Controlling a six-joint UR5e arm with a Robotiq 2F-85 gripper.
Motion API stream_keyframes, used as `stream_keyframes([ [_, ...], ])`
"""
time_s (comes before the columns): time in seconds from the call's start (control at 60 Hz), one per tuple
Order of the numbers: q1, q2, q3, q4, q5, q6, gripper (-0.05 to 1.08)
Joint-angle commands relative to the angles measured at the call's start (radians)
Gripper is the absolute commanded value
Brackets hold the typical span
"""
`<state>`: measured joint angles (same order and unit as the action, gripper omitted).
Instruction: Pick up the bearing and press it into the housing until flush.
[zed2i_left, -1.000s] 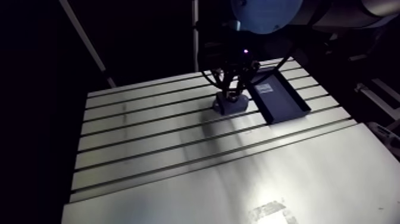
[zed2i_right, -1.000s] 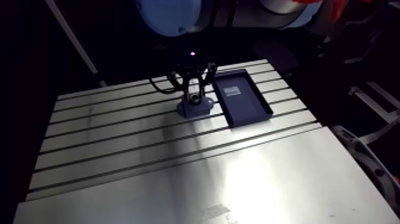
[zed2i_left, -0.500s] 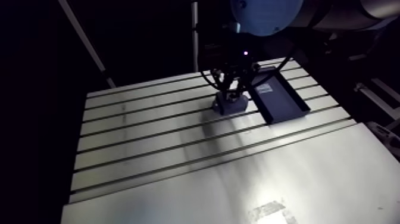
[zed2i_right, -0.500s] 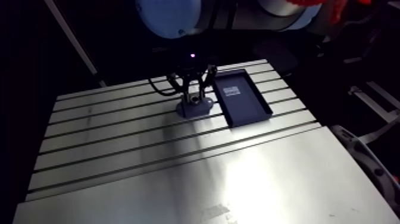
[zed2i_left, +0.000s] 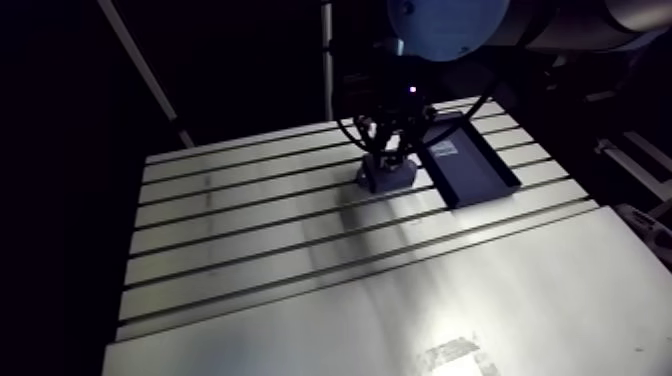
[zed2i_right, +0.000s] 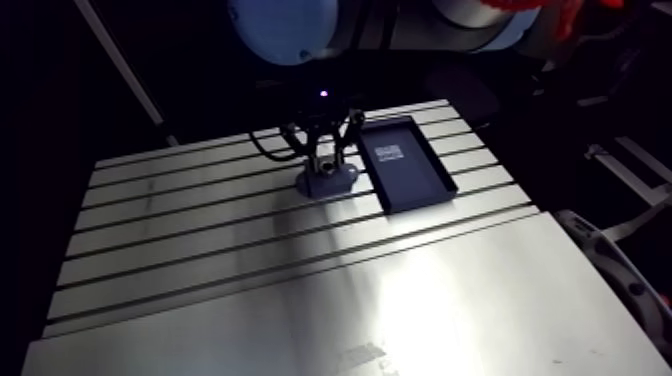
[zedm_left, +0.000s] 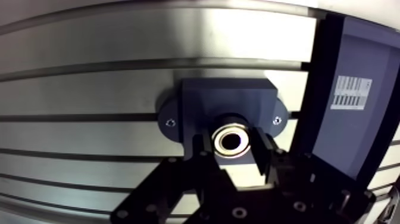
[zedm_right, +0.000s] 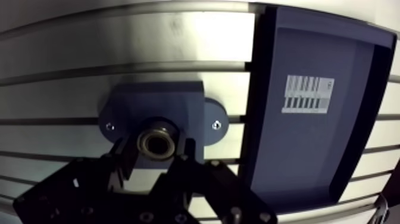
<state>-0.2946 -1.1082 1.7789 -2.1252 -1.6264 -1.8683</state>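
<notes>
From my station the wrist view tells me most; the tool (zedm_left: 233, 144) is closed narrow on the bearing (zedm_left: 232, 139), one finger on either side of its dark outer race, and I see no gap between the fingers (zedm_left: 265, 152) and the ring. The bearing is directly under the tool, at the near edge of the housing (zedm_left: 223, 98), a dark block with a small screw (zedm_left: 171, 123) in each of its two ears, lying flat on the slotted desk (zedm_left: 119, 42). The bearing seems to stand a little proud of the block rather than flush, though I cannot say how far it has entered the bore. Beside the tool, just past one ear of the housing, lies a dark tray (zedm_right: 297, 149) with a barcode label (zedm_right: 307, 94). I judge the bearing to be steel, small but dense, quite rigid, with a smooth outer face that could slide in the pads; the hold belongs on the outer race, across its diameter, as it is now, and never on the bright inner ring. The fit will probably be tight, so a slight tilt could jam it or mark the bore; I would keep it square to the housing and press straight down. The fingers reach below its top face, so they may meet the block before it seats; finishing may need a push from above.
</notes>
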Motion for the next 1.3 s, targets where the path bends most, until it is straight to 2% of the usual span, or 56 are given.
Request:
stream_keyframes([
  [0.017,0.002,0.0,0.0,0.001,0.0,0.001,0.65],
  [1.3,0.0,0.002,-0.003,0.0,0.0,0.0,0.65],
])
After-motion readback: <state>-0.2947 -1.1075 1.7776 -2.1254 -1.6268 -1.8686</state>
